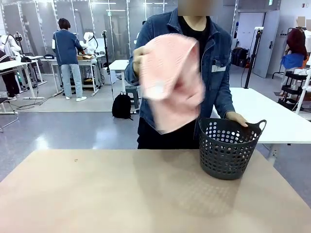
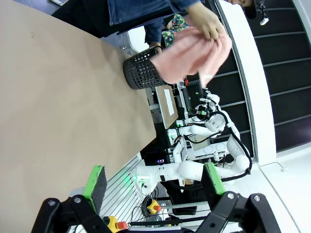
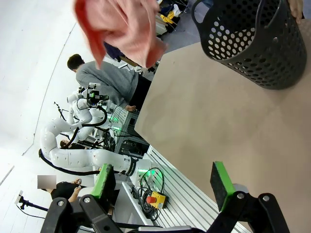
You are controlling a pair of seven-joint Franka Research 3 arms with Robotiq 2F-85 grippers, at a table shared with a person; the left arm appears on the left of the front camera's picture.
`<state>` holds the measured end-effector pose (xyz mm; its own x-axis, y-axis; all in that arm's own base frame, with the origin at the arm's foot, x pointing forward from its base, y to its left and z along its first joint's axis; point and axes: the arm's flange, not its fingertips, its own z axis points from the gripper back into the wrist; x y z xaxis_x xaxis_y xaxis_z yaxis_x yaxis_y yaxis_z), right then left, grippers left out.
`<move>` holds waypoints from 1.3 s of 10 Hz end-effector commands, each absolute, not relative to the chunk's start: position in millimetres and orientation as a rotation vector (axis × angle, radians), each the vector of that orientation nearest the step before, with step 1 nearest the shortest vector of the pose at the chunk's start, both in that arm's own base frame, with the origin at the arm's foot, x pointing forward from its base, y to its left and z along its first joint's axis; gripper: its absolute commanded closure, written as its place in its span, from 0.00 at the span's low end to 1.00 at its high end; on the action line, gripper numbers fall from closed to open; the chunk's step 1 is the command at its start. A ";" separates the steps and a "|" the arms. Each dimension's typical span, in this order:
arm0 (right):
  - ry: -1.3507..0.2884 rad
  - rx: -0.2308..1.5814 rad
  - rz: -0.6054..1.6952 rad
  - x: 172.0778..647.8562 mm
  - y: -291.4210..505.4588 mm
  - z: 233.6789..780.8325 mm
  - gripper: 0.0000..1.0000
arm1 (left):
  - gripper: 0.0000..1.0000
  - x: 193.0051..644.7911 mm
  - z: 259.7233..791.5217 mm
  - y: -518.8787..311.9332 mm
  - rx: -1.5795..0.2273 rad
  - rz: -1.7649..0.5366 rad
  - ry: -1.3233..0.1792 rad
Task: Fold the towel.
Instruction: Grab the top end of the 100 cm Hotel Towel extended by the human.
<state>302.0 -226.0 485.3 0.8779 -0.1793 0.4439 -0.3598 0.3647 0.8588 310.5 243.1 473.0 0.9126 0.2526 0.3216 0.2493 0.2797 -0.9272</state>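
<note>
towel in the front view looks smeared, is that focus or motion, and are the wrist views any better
Front view: motion blur, not focus; the towel is smeared while the black basket and table stay crisp. Left wrist view: the towel is soft-edged too. Right wrist view: the towel is streaked, but the basket holes are sharp.

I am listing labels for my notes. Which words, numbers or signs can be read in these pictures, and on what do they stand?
No text can be read here.
The white patch on the person's jacket: too small and blurred to read.
The towel: blurred, no print can be made out.
</note>
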 end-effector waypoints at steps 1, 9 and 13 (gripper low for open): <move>-0.533 1.224 0.125 303.4 -226.5 486.4 0.00 | 0.00 309.9 472.3 245.0 -1.313 -0.015 -0.458; -0.533 1.224 0.125 303.4 -226.5 486.4 0.00 | 0.00 309.9 472.3 245.0 -1.313 -0.015 -0.458; -0.533 1.224 0.125 303.4 -226.5 486.4 0.00 | 0.00 309.9 472.3 245.0 -1.313 -0.015 -0.458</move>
